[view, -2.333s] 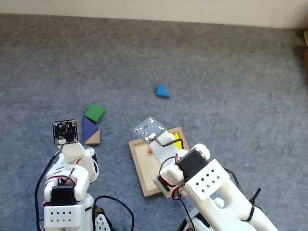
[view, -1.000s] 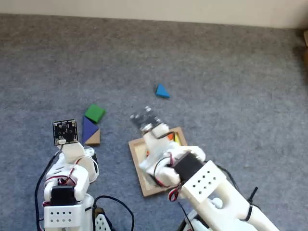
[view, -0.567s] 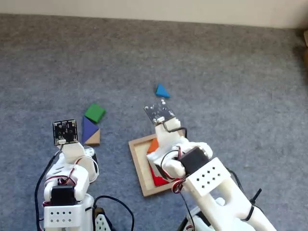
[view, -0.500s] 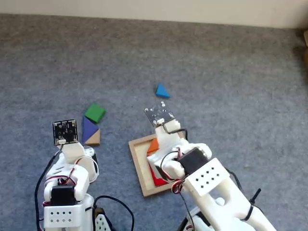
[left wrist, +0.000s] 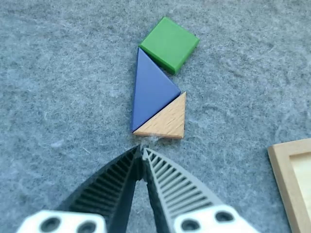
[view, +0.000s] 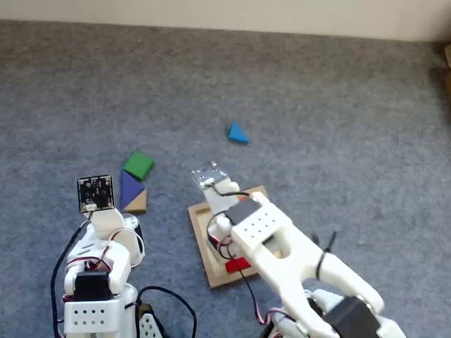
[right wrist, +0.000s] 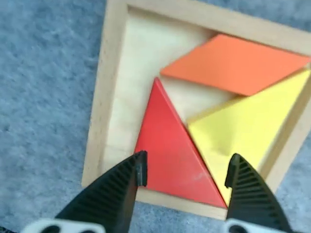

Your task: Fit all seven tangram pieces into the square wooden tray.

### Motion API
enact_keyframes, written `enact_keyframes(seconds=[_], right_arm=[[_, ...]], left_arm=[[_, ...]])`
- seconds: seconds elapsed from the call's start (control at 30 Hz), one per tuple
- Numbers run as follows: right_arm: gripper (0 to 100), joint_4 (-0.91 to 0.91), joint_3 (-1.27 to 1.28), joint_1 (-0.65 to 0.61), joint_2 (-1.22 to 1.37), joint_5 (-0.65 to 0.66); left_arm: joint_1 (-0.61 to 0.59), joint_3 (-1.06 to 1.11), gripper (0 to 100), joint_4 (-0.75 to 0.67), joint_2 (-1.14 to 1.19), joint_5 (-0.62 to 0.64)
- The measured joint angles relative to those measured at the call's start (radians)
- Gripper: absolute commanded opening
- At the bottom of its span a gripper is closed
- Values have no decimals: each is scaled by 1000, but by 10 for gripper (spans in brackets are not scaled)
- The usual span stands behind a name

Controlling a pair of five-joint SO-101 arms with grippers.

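A square wooden tray (right wrist: 114, 82) lay on grey carpet (view: 338, 105) in front of the two robot arms, partly filled. Inside it sat three flat pieces: an orange parallelogram (right wrist: 233, 63) along one wall, a large yellow triangle (right wrist: 243, 131) touching it, and a red triangle (right wrist: 170, 155) lying against the yellow one. Bare wood showed along the wall beside the red piece. The right gripper (right wrist: 187, 170) hung over the tray with its jaws spread wide and holding nothing, one fingertip on either side of the red triangle's broad end. To the tray's left, three more pieces lay in a touching row on the carpet: a green square (left wrist: 169, 44), a dark blue triangle (left wrist: 150, 92) and a plain wooden triangle (left wrist: 166, 121). The left gripper (left wrist: 142, 151) pointed at the wooden triangle, its jaws pressed together and empty, tips just beside the piece's edge. A small blue triangle (view: 237, 133) lay alone, well apart, beyond the tray.
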Motion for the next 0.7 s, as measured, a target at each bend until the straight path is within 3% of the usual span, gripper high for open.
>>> enact_keyframes(seconds=[0.27, 0.57, 0.7], right_arm=[[255, -14, -103, -61, 89, 0], [249, -170, -109, -77, 209, 0], [169, -172, -123, -78, 235, 0]], left_arm=[[0, 0, 5, 0, 0, 0], [0, 0, 5, 0, 0, 0], [0, 0, 5, 0, 0, 0]])
